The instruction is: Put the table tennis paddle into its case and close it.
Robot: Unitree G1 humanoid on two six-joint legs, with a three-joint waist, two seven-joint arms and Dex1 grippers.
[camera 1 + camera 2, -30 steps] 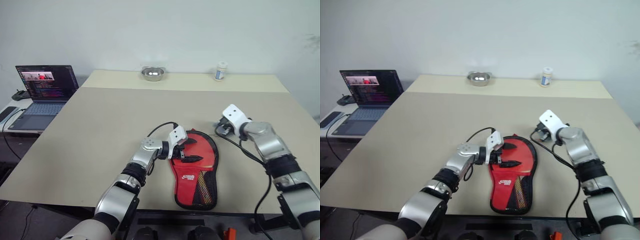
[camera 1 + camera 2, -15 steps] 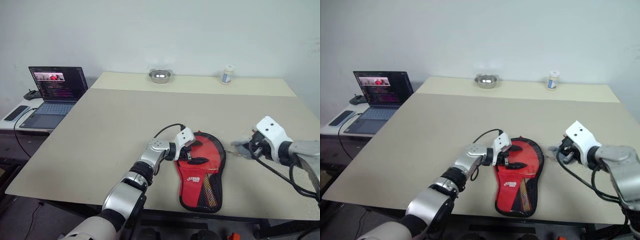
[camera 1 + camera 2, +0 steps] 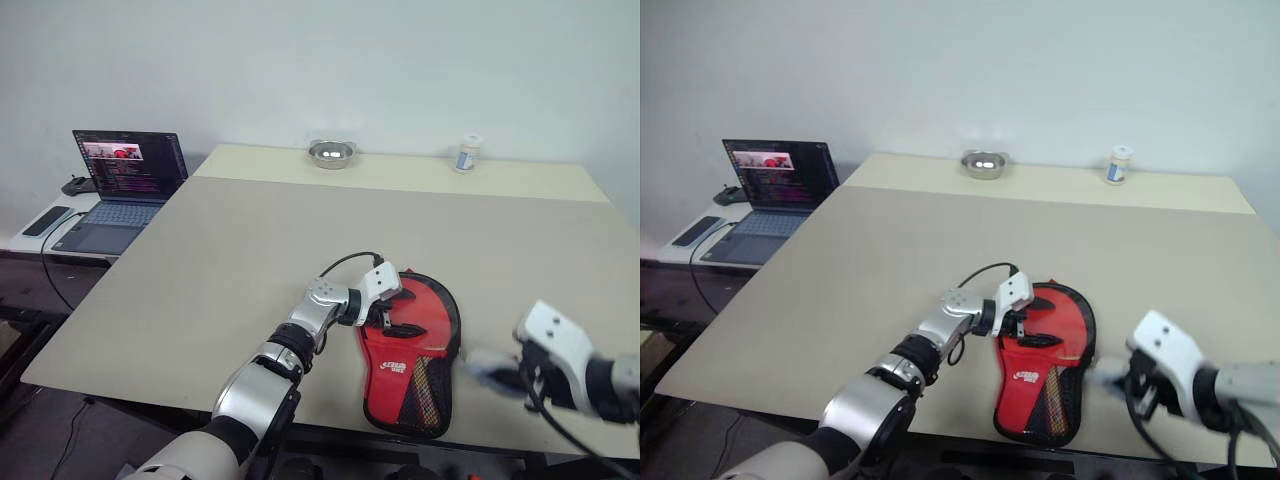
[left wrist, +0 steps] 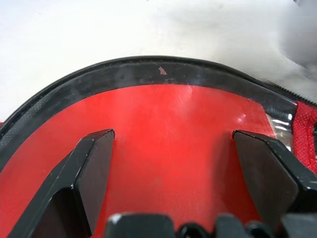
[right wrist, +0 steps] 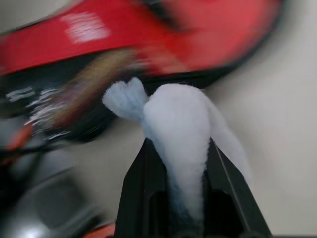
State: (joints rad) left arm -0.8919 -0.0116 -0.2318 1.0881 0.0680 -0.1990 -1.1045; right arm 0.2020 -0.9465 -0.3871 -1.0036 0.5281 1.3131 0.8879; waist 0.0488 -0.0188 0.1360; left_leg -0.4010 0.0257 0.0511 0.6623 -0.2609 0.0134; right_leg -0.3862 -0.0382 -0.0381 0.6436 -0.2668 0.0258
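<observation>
Since the earlier frames the right tool has come back from a spot just beyond the case's round end to the near edge of the surface, beside the case's lower right. Its fingers are nearly closed on a wad of white fluffy material, which fills the gap between them and bulges out past the tips. That wad is blurred in the head views.

Left tool has kept its place over the round end of the case. Its two black fingers stand wide apart above the red face, with nothing between them. Contact with the fabric cannot be told.

Case lies flat near the front edge of the surface, round end away from the robot, narrow end toward it. Black zipper rim runs around the red face; a small white logo sits mid-length. Paddle handle, striped, shows through the clear mesh in the narrow end, so the paddle is inside. Whether the zipper is closed cannot be told.

At the far edge of the surface stand a metal bowl and a small white jar, well apart. A laptop, open, sits on a side table to the left.
</observation>
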